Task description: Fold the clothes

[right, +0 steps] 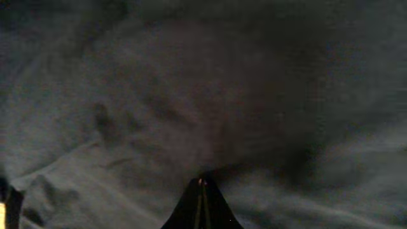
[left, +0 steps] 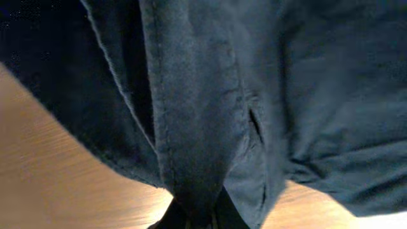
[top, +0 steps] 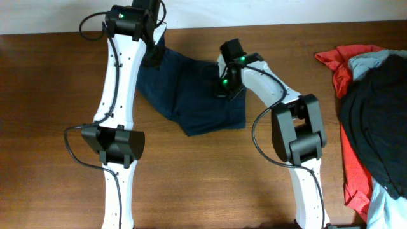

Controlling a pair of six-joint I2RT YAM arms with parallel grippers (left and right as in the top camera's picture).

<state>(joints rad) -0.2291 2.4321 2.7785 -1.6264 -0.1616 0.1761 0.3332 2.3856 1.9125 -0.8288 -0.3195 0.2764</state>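
The clothes, dark navy shorts (top: 191, 95), lie rumpled on the wooden table (top: 203, 178) at the back centre. My left gripper (top: 152, 56) is at their far left corner, and it is shut on a bunched seam of the shorts (left: 191, 127) that runs down into my left gripper (left: 197, 216), with the cloth lifted off the wood. My right gripper (top: 226, 83) is over the shorts' right part. Up close, my right gripper (right: 202, 182) is shut, tips together against the navy cloth (right: 191, 95), with no fold visible between them.
A pile of other garments lies at the table's right edge: a red one (top: 353, 172), a large black one (top: 378, 121) and a grey-blue piece (top: 372, 60). Both arms reach in from the front edge.
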